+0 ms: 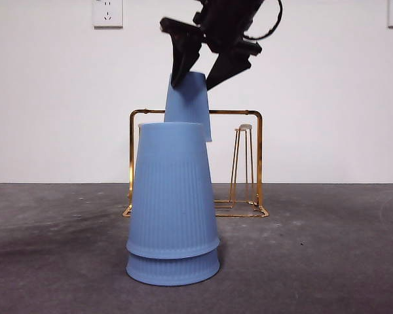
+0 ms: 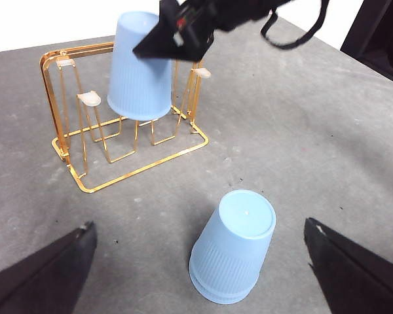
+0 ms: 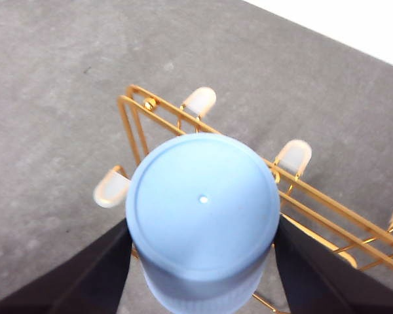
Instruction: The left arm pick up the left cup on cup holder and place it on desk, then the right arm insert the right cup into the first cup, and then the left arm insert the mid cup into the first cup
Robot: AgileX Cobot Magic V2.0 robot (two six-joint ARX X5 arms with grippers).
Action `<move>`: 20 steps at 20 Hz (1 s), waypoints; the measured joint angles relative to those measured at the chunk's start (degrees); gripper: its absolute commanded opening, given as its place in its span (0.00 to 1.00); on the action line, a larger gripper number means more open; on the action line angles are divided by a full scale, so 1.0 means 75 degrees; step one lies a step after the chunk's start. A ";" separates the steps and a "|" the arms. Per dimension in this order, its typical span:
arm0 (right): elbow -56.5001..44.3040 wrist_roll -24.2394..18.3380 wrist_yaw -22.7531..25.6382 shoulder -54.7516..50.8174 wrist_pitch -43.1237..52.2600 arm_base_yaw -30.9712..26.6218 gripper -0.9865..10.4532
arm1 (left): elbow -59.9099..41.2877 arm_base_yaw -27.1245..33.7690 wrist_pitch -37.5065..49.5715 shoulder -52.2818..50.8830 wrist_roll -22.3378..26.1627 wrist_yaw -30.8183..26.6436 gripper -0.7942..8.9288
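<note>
Your front camera sits low, near desk [image 1: 327,261] height, looking level toward the white wall [image 1: 327,98]; the stacked cups [image 1: 173,209] stand close and large. Your left wrist camera looks down at a slant from well above, taking in the stacked cups [image 2: 234,245] and the rack [image 2: 111,140] farther off. Your right wrist camera looks nearly straight down, very near the held cup [image 3: 203,203]. All three share the rack.

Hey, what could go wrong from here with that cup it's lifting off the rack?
The right gripper holds the blue cup by its sides only, slightly tilted, so it might slip. The cup is not yet clear of the cup holder, so its rim could catch a prong or the top bar. The stacked cups on the desk sit straight, but an off-centre drop could tip them.
</note>
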 measured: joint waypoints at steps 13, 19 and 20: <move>0.0306 -0.0079 0.0006 -0.1705 -0.1886 0.0595 0.28 | 0.0000 0.0003 0.0000 0.0000 0.0000 0.0000 0.59; 0.0303 -0.0079 0.0006 -0.2337 -0.2815 0.1192 0.28 | 0.0000 0.0003 0.0000 0.0000 0.0000 0.0000 0.59; 0.0303 -0.0079 0.0006 -0.2410 -0.2920 0.1323 0.28 | 0.0000 0.0000 0.0000 0.0000 0.0000 0.0000 0.59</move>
